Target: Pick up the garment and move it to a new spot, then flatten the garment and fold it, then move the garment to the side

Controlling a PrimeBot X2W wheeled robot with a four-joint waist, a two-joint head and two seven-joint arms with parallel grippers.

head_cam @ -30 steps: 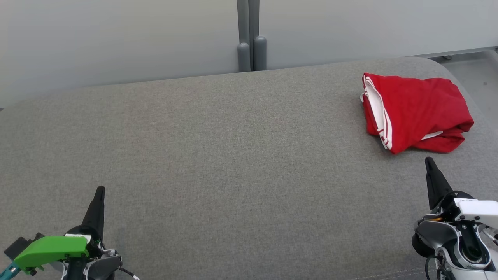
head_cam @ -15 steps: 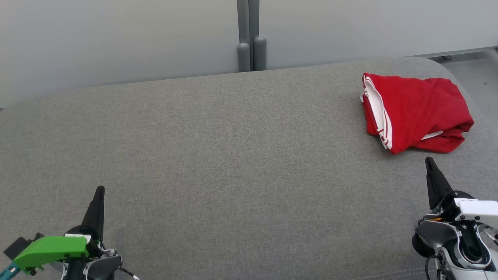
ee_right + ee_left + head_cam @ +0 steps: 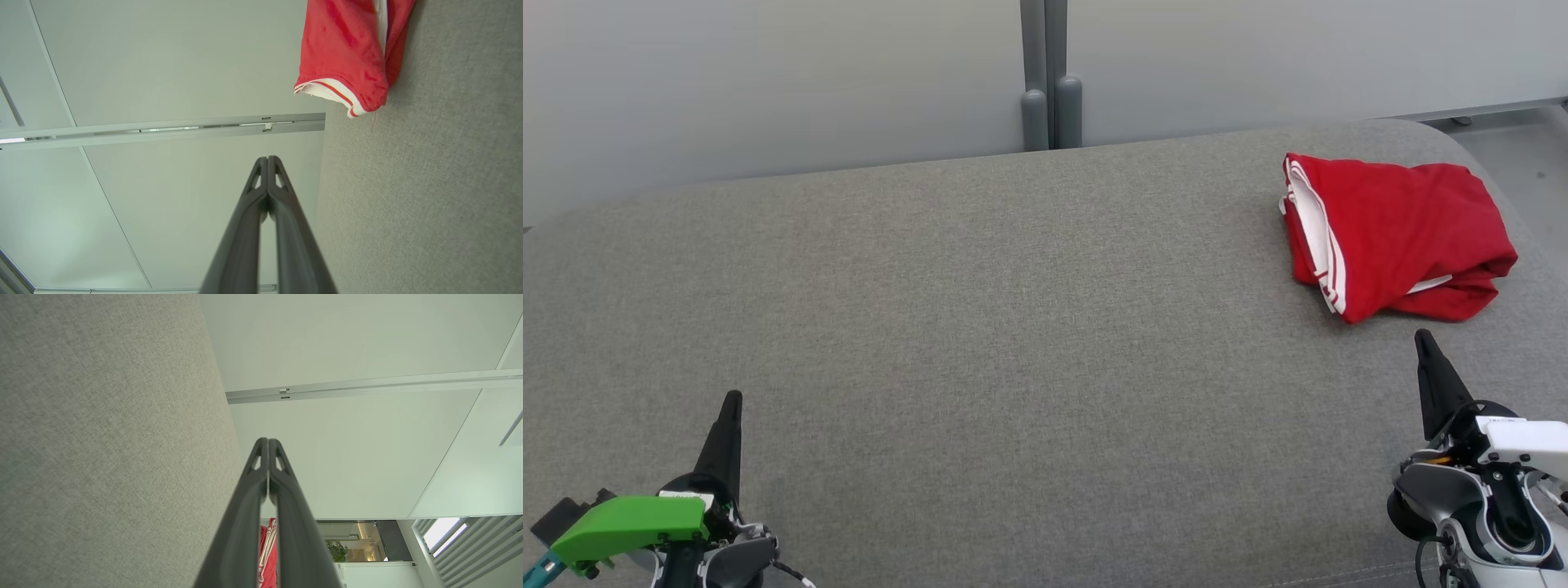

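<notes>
The work surface was a wide grey fabric cushion (image 3: 1013, 327) with rounded far corners, set in front of pale wall panels (image 3: 768, 82) joined by a grey vertical post (image 3: 1045, 73). A strip of grey floor (image 3: 1523, 155) showed past the cushion's far right corner.

The garment (image 3: 1396, 237), red with white trim and thin white stripes along one edge, lay in a folded bundle on the far right part of the cushion, close to its right edge. The white-trimmed edge faced the middle of the cushion.

The left gripper (image 3: 733, 398) sat at the near left over the cushion, well apart from the garment. Its two dark fingers were pressed together to a single point and held nothing. A green housing (image 3: 629, 523) was mounted at its wrist.

The right gripper (image 3: 1421, 335) sat at the near right, its tip just in front of the garment's near edge and not touching it. Its fingers were likewise pressed together along their tips and held nothing. A white housing (image 3: 1523, 437) was mounted at its wrist.

In the right wrist view, the garment's trimmed corner lay ahead of the fingertips and off to one side.
</notes>
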